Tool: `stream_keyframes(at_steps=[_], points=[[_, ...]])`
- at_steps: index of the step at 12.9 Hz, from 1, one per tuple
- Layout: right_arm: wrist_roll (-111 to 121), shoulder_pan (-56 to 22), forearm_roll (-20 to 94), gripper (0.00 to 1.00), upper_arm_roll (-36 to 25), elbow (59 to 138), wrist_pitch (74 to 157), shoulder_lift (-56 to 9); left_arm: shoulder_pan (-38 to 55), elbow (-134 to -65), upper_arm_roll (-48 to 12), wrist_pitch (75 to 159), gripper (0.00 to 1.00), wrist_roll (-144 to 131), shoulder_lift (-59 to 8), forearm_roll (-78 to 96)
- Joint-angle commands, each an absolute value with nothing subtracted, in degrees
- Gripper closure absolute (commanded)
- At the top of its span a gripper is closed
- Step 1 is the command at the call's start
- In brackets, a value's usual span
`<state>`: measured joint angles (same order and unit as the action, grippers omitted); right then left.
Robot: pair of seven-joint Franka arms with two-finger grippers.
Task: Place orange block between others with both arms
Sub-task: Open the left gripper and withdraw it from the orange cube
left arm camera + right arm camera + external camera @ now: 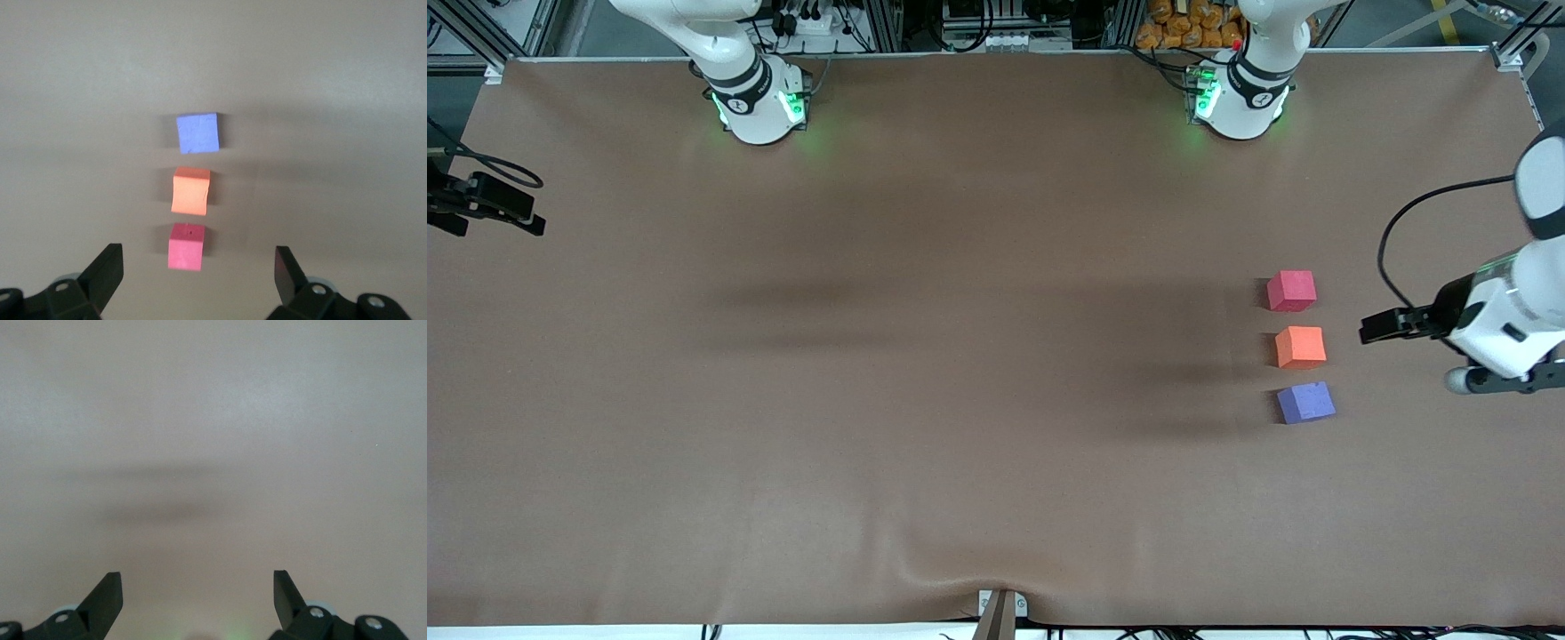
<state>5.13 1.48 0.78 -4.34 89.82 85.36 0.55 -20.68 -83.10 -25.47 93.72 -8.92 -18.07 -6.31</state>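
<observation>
Three small cubes lie in a short row toward the left arm's end of the table. The orange block (1300, 347) (191, 191) sits in the middle. The red-pink cube (1291, 291) (186, 246) lies farther from the front camera and the purple-blue cube (1305, 402) (198, 133) nearer to it. Narrow gaps separate all three. My left gripper (199, 265) hangs open in the air over the red-pink end of the row, holding nothing. Its wrist (1503, 311) shows at the table's end. My right gripper (198, 585) is open over bare brown table, with no block in its view.
A brown cloth (925, 373) covers the table and wrinkles near the front edge (960, 578), beside a small bracket (1000, 612). The arm bases (760, 102) (1240, 98) stand along the back edge. A black part of the right arm (489, 203) shows at the table's other end.
</observation>
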Motion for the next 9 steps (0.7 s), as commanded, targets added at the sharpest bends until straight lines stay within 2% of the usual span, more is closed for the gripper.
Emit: stream_keyframes(at_steps=[1,7,9], points=[[5.71,1.49,1.23,0.0,-4.48,90.09,85.69,0.7,-21.01,-78.75,-26.02,87.55,0.0,-9.57,-16.98,-6.06],[5.71,1.58,1.23,0.0,-4.48,90.18,85.61,0.7,-21.71,-79.1,-27.51,85.35,0.0,-8.44,-7.3,-5.19],[5.8,1.67,1.23,0.0,-4.57,90.18,85.61,0.7,-20.66,-79.19,-25.24,83.59,0.0,-8.44,-4.58,-2.74]])
